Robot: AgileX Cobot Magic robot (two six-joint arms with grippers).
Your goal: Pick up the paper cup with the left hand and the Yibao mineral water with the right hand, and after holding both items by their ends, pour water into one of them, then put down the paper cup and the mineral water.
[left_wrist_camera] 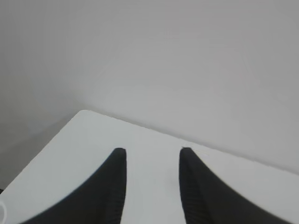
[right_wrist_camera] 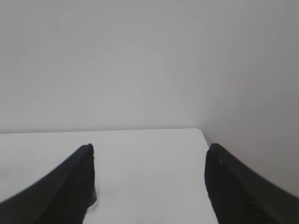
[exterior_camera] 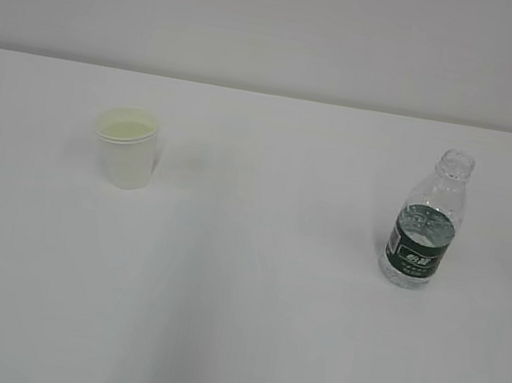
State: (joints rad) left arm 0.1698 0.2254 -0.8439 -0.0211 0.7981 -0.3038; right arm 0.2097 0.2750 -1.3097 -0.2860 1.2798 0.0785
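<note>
The white table [exterior_camera: 232, 326] spreads under me, its far edge meeting a pale wall [exterior_camera: 286, 18] straight across the exterior view. Neither of my arms shows in that view; I see my own jaws only through the wrist cameras.

My right hand [right_wrist_camera: 149, 154] is held high over the table and aims toward the wall, its two black prongs set wide apart with nothing but bare tabletop between them. The table's far right corner lies just ahead of it. My left hand [left_wrist_camera: 153, 154] is posed the same way, angled toward the table's far left corner, its prongs parted more narrowly and holding nothing.

The Yibao mineral water [exterior_camera: 427, 220] stands upright on the right side of the table, long axis vertical, capless neck pointing up, dark green label facing the camera. By my right hand's left prong, at the bottom edge of the right wrist view, there is a faint clear shape; I cannot tell what it is.

The paper cup [exterior_camera: 126, 147] stands upright on the left side, mouth up, well apart from the bottle. Open tabletop surrounds both, with broad bare room between them and toward the near edge.
</note>
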